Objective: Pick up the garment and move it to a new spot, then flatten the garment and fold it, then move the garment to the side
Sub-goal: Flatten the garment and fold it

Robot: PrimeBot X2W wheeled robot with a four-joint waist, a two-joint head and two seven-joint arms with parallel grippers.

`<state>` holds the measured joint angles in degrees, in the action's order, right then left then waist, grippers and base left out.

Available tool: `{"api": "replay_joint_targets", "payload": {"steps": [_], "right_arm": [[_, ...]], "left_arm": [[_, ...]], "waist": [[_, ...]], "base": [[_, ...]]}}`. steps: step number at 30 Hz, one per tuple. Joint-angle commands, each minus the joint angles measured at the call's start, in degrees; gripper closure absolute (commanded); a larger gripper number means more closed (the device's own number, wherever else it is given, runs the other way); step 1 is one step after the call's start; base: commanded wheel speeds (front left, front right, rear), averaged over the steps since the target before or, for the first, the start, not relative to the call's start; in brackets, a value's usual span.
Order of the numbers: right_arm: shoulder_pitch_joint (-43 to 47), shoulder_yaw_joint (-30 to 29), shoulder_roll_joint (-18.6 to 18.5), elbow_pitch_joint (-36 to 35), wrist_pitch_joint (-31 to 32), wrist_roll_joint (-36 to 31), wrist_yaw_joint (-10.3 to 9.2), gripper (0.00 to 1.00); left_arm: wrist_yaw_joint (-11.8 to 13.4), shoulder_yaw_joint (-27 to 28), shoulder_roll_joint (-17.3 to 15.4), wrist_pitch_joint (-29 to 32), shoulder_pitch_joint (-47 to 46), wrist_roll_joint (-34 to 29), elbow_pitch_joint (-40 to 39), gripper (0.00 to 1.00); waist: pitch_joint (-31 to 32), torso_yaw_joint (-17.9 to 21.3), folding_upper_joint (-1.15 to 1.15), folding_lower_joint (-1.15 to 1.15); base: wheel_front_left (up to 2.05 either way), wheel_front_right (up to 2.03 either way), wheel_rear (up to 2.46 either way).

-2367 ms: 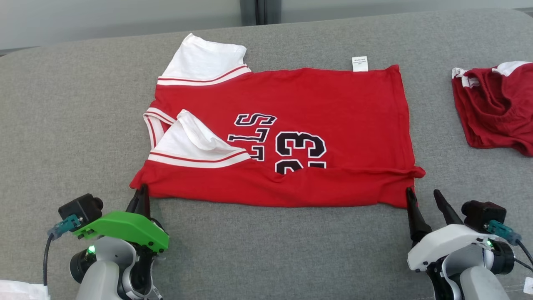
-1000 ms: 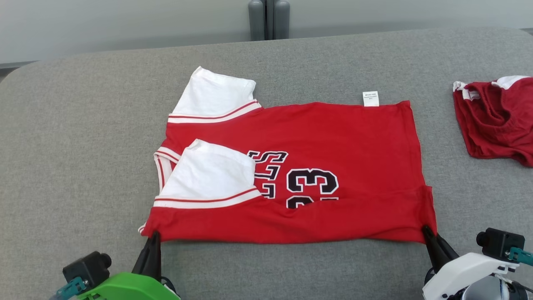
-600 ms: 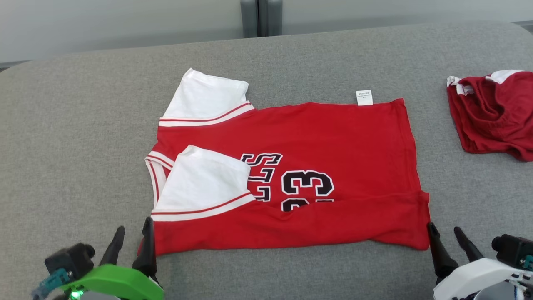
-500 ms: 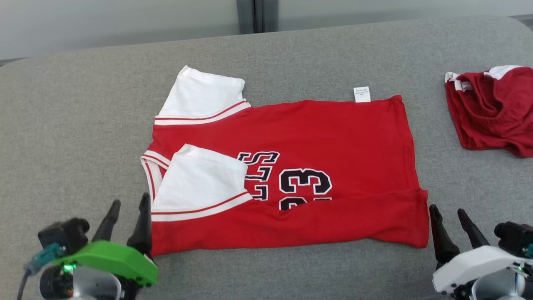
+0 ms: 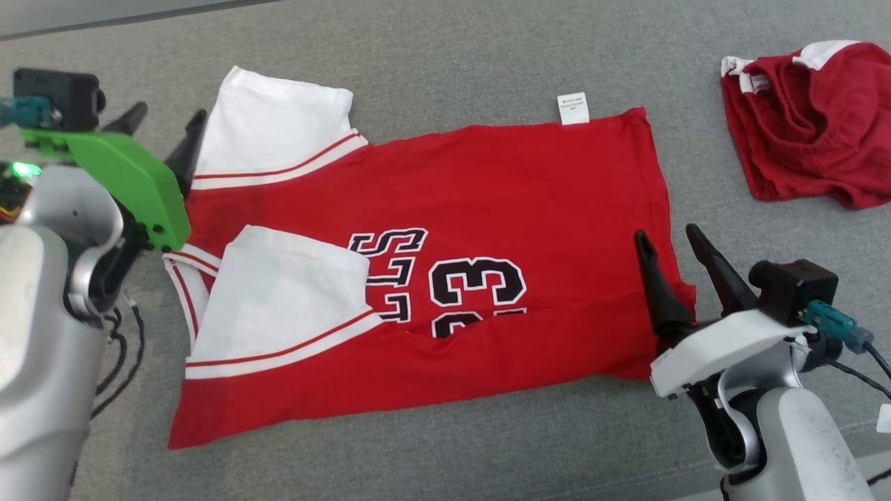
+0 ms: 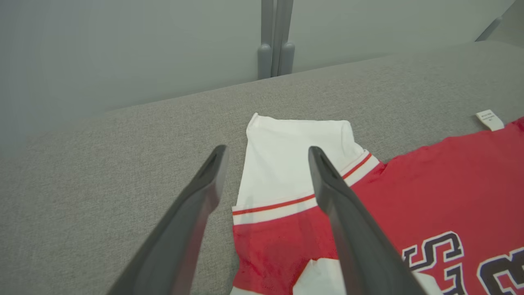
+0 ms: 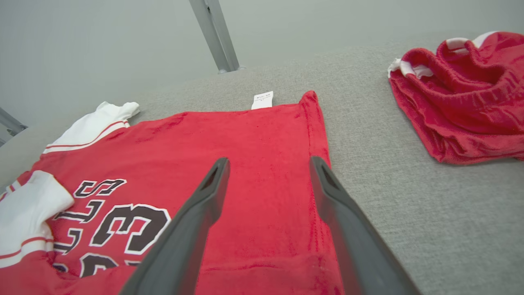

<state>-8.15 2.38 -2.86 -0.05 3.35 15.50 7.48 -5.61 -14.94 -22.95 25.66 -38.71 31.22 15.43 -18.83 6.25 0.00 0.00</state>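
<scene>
- Left hand (image 5: pixel 167 118) is spread wide and holds nothing. It hangs at the far left corner of the T-shirt (image 5: pixel 522 188), by the far sleeve (image 5: pixel 271 125).
- Seen from the left wrist, the left hand (image 6: pixel 267 152) straddles the left edge of that white sleeve (image 6: pixel 294 164): one finger is over bare bench (image 6: pixel 102 164), the other over the sleeve and the red cloth (image 6: pixel 442 188). I cannot tell whether either fingertip touches anything.
- Right hand (image 5: pixel 666 234) is also spread and empty, at the right end of the T-shirt, over its hem.
- From the right wrist, the right hand (image 7: pixel 269 161) has the hem edge running between its fingers. The left finger is over the T-shirt (image 7: pixel 254 139) and the right one is over grey bench (image 7: pixel 389 196) just beside it.
- The T-shirt lies sideways in the middle of the bench (image 5: pixel 431 56), collar end to the left and hem to the right.
- Its near long edge is folded over toward the far side, covering the lower part of the black print (image 5: pixel 473 278).
- The near sleeve (image 5: pixel 278 299) lies turned in on the chest, hiding the start of the letters.
- A small white tag (image 5: pixel 573 108) sticks out past the far edge, toward the right end.
- A smaller, darker red garment (image 5: pixel 807 118) sits crumpled at the far right, well apart from the T-shirt; the right wrist view shows it (image 7: pixel 462 102) too.
- A grey upright post (image 6: pixel 275 41) stands beyond the far edge of the bench.
</scene>
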Motion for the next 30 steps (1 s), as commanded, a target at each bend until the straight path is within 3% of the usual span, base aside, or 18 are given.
{"api": "replay_joint_targets", "payload": {"steps": [1, 13, 25, 26, 28, 30], "right_arm": [[-1.64, 1.00, -0.06, 0.03, -0.39, 0.06, 0.02, 0.00], [-8.68, 7.33, -0.02, 2.88, -3.11, 0.83, 0.02, 0.00], [-9.67, 7.86, -0.04, 4.70, -5.10, 1.40, 0.02, 0.00], [-9.76, 7.81, -0.04, 4.76, -5.15, 1.39, 0.02, 0.00], [-10.01, 7.57, -0.04, 4.85, -5.10, 1.26, 0.02, 0.00], [-10.42, 7.41, -0.04, 4.84, -4.73, 0.38, 0.02, 0.00]], "left_arm": [[-0.41, -0.40, -0.78, 0.98, -2.76, -0.64, 1.85, 0.00], [-0.01, -0.22, -6.61, 13.07, -17.58, -0.48, 16.27, 0.00], [1.21, 0.44, -8.30, 14.67, -17.64, 0.22, 18.28, 0.00], [1.22, 0.26, -8.21, 14.72, -17.50, 0.16, 18.20, 0.41], [0.89, -0.02, -7.41, 14.51, -17.32, 0.74, 17.45, 1.00], [0.47, -0.62, -6.95, 13.94, -17.28, 0.86, 16.73, 1.00]], "waist": [[-4.27, 4.12, 0.00, 0.00], [-10.83, 11.51, 0.00, 0.00], [-11.57, 13.33, 0.00, 0.00], [-11.52, 13.31, 0.00, 0.00], [-11.35, 13.13, 0.00, 0.00], [-11.16, 12.69, 0.00, 0.00]], "base": [[0.00, 0.00, 0.00], [0.00, 0.00, 0.00], [0.00, 0.00, 0.00], [0.00, 0.00, 0.00], [0.00, 0.00, 0.00], [0.00, 0.00, 0.00]]}}
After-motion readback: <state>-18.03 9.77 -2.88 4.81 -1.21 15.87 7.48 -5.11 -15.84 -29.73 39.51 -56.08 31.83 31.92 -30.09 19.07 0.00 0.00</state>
